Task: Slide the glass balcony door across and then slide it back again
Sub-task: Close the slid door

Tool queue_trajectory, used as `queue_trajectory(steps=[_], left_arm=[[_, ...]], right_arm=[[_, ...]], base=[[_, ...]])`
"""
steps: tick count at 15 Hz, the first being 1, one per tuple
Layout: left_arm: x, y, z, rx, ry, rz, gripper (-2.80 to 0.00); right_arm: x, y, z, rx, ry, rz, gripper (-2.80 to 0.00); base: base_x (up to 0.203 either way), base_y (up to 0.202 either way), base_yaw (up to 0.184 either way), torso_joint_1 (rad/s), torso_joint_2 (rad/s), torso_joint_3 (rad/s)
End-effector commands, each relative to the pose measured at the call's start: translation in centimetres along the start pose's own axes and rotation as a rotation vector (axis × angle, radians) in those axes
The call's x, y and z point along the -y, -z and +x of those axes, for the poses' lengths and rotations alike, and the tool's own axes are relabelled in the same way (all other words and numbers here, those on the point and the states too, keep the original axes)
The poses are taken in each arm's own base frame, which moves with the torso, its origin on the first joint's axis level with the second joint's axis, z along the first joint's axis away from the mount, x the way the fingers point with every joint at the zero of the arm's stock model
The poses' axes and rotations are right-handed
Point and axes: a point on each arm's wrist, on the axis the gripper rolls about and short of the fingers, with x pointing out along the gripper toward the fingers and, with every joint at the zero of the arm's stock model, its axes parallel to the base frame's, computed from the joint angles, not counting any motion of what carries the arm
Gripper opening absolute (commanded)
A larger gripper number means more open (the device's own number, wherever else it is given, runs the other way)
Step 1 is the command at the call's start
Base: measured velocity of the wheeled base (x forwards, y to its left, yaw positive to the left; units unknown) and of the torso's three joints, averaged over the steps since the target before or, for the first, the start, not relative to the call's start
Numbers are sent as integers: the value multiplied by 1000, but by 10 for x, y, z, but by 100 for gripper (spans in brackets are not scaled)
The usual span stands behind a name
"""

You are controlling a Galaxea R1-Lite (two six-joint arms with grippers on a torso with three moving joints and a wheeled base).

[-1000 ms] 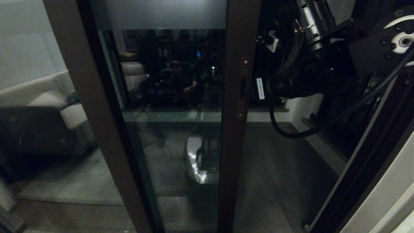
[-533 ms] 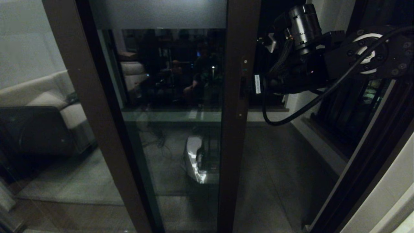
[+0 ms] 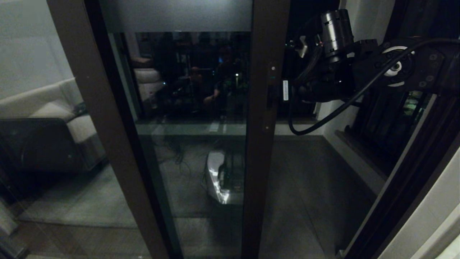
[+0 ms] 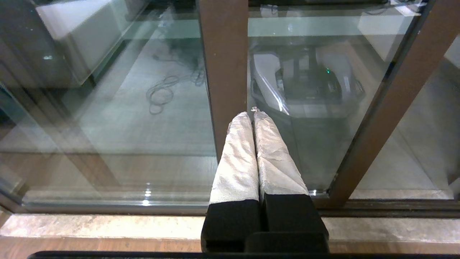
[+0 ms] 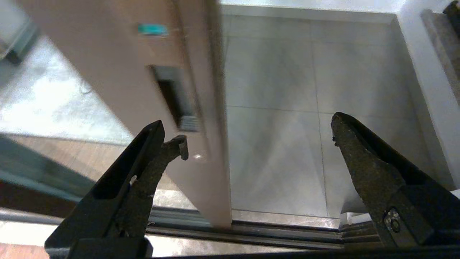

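Note:
The glass balcony door (image 3: 194,108) stands partly slid over, its dark brown edge stile (image 3: 264,151) upright in the middle of the head view under a frosted band (image 3: 176,16). The narrow handle slot (image 3: 269,96) sits in that stile. My right arm (image 3: 334,79) reaches in from the upper right at slot height. In the right wrist view my right gripper (image 5: 257,138) is open and straddles the stile's edge (image 5: 212,144), one finger (image 5: 158,158) just below the handle slot (image 5: 174,97). My left gripper (image 4: 251,115) is shut on nothing, in front of the glass door.
Grey balcony tiles (image 3: 305,187) show through the gap right of the stile. A white ledge (image 3: 355,151) and a barred black-framed window (image 3: 388,118) line the right side. The sill track (image 5: 273,233) runs below. A sofa (image 3: 46,108) shows behind the left pane.
My right arm has moved across toward the door's edge stile, keeping the wrist level with the handle slot. The door itself has not shifted.

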Motion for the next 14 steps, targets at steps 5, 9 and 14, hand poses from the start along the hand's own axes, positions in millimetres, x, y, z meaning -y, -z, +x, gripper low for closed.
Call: queue_trajectory(steps=[5,9,14], left_arm=[[0,0,0,-1,-1,0,-280],[0,0,0,-2,-1,0,-280],[0,0,0,-3,0,0,-280]], right_arm=[[6,1,19,41,21,28,0],[5,3,22,34,22,27,0],[9,5,34,45,44,35,0]], base=[[0,0,0,0,0,0],[0,0,0,0,0,0],[0,0,0,0,0,0]])
